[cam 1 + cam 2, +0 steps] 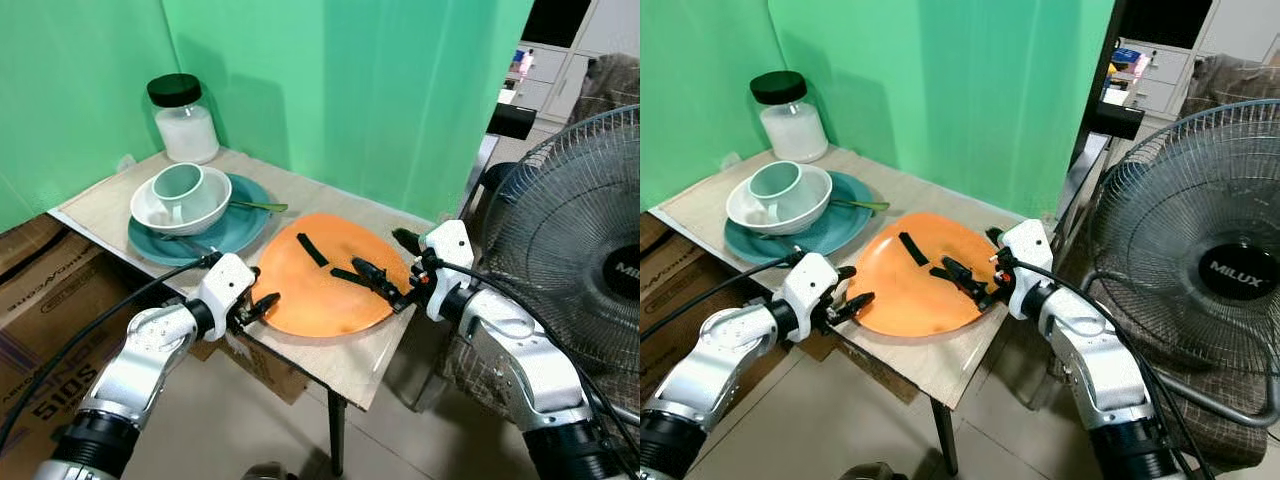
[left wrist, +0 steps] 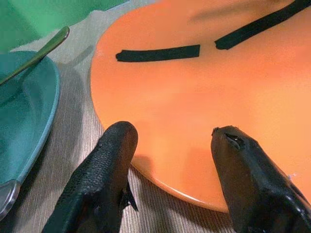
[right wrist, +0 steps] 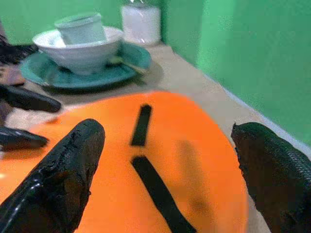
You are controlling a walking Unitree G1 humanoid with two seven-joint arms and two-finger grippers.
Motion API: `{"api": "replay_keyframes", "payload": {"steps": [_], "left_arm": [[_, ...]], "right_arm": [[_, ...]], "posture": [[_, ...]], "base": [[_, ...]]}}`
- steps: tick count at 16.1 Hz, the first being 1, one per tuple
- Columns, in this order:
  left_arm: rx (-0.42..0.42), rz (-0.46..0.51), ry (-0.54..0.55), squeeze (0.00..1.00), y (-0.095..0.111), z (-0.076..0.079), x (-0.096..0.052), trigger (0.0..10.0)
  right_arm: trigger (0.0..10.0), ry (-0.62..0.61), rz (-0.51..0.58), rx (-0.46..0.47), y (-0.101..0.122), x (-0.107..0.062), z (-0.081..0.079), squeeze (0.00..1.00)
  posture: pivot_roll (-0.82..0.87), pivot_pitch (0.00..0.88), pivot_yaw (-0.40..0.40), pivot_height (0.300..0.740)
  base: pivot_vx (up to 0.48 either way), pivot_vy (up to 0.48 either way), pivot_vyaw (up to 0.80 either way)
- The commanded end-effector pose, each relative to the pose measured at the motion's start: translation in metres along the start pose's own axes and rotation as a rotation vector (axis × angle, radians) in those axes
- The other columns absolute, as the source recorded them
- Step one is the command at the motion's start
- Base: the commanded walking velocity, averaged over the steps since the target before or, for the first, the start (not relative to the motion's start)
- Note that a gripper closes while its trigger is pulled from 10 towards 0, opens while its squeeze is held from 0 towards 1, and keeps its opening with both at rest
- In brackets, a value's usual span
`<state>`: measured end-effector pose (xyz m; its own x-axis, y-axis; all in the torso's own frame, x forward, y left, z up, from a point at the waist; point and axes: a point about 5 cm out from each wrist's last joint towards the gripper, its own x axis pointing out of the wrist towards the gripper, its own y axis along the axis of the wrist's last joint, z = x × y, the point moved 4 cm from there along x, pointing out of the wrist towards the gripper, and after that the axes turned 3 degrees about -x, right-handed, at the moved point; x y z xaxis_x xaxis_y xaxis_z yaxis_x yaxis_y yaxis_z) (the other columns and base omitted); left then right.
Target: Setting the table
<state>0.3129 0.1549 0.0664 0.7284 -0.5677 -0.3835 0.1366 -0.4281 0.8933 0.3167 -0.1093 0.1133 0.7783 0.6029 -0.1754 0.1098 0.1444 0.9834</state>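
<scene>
Fan (image 1: 590,250) beside orange mat (image 1: 325,275)

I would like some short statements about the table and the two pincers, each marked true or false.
1. The pale green mug stands inside the white bowl. True.
2. The round orange placemat lies under the teal plate. False: it lies beside the plate.
3. The left pincer is open at the placemat's near edge. True.
4. The right pincer holds a spoon. False: it is open over the placemat, empty.
5. The black-lidded glass jar is lying on its side. False: it stands upright.
</scene>
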Motion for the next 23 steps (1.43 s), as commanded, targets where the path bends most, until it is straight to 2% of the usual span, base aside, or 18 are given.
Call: {"api": "replay_keyframes", "payload": {"steps": [1,4,6,8,10,11,13,14,15,16,18,20,23], "left_arm": [[0.001,-0.066,-0.013,0.00,-0.018,0.005,-0.002,10.0],[0.014,-0.082,0.004,0.00,-0.027,0.007,-0.002,10.0],[0.017,-0.068,0.022,0.00,-0.030,0.011,-0.001,10.0],[0.000,-0.051,0.054,0.00,-0.031,0.009,-0.001,10.0],[0.002,-0.049,0.065,0.00,-0.032,0.008,0.000,10.0],[0.004,-0.048,0.072,0.00,-0.032,0.006,0.000,10.0],[0.007,-0.047,0.078,0.00,-0.033,0.006,0.000,10.0],[0.011,-0.046,0.082,0.00,-0.033,0.005,0.000,10.0],[0.014,-0.046,0.084,0.00,-0.033,0.004,0.000,10.0],[0.019,-0.047,0.085,0.00,-0.034,0.004,0.000,10.0],[0.025,-0.050,0.084,0.00,-0.034,0.004,0.000,10.0],[0.042,-0.059,0.085,0.00,-0.035,0.003,0.001,10.0],[0.054,-0.062,0.090,0.00,-0.036,0.002,0.001,10.0]], "right_arm": [[10.0,-0.019,-0.011,-0.001,0.003,0.003,0.004,0.00],[10.0,-0.045,-0.077,0.036,-0.002,0.006,0.008,0.00],[10.0,-0.131,-0.125,0.141,-0.004,0.010,0.021,0.00],[10.0,-0.147,-0.124,0.228,0.000,0.014,0.028,0.00],[10.0,-0.139,-0.129,0.250,0.002,0.015,0.028,0.00],[10.0,-0.104,-0.195,0.328,-0.002,0.014,0.024,0.00],[10.0,-0.043,-0.244,0.417,-0.003,0.014,0.018,0.00],[5.7,0.017,-0.274,0.499,-0.002,0.013,0.012,0.00],[5.7,0.051,-0.292,0.551,-0.002,0.012,0.008,0.00],[0.0,0.055,-0.299,0.565,-0.002,0.012,0.008,0.00],[0.0,0.060,-0.306,0.583,-0.003,0.013,0.006,0.00],[0.0,0.106,-0.337,0.678,-0.005,0.012,-0.003,0.00],[0.0,0.096,-0.376,0.726,-0.010,0.010,-0.002,0.00]], "posture": [[0.15,0.000,0.055,0.740],[0.15,0.000,0.053,0.740],[0.15,0.000,0.048,0.740],[0.15,0.000,0.038,0.740],[0.15,0.000,0.037,0.740],[0.15,0.000,0.033,0.740],[0.15,0.000,0.035,0.740],[0.15,0.000,0.033,0.740],[0.15,0.000,0.032,0.740],[0.16,0.000,0.033,0.740],[0.16,0.000,0.033,0.740],[0.16,0.000,0.030,0.740],[0.16,0.000,0.028,0.740]], "base": [[0.000,0.000,0.00],[0.000,0.000,0.00],[0.000,0.000,0.00],[0.000,0.000,0.00],[0.000,0.000,0.00],[0.000,0.000,0.00],[0.000,0.000,0.00],[0.000,0.000,0.00],[0.000,0.000,0.00],[0.000,0.000,0.00],[0.000,0.000,0.00],[0.000,0.000,0.00],[0.000,0.000,0.00]]}}
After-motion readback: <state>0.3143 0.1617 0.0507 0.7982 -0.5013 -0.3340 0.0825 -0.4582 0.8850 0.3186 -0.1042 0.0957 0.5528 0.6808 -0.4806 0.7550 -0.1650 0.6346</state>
